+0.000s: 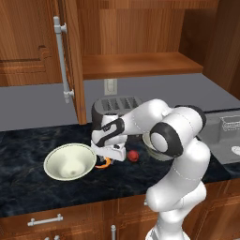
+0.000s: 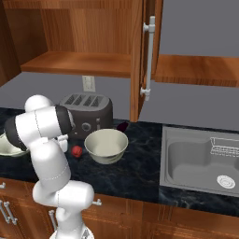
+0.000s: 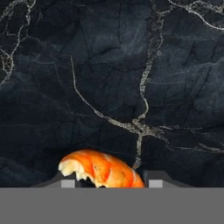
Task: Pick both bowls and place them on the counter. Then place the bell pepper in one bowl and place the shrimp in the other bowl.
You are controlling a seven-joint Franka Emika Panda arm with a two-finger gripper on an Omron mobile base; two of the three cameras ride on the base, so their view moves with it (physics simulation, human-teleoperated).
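Observation:
The orange shrimp (image 3: 103,168) lies on the black counter (image 3: 131,78), right between the two fingertips of my gripper (image 3: 109,183). The jaws stand a little apart at its two ends, and I see no firm pinch. From the left base, the gripper (image 1: 106,158) points down over the shrimp (image 1: 104,163), just right of the wide shallow bowl (image 1: 70,161). The red bell pepper (image 1: 133,156) sits right of the gripper. My arm half hides the deeper bowl (image 1: 151,143). From the right base, the deeper bowl (image 2: 106,145) stands beside the bell pepper (image 2: 77,151), and the wide bowl (image 2: 6,145) peeks out at the far left.
A dark grey toaster (image 1: 117,105) (image 2: 87,113) stands at the back of the counter, close behind the gripper. A steel sink (image 1: 225,136) (image 2: 200,163) lies to the right. An open cabinet door (image 1: 65,56) (image 2: 148,56) hangs overhead.

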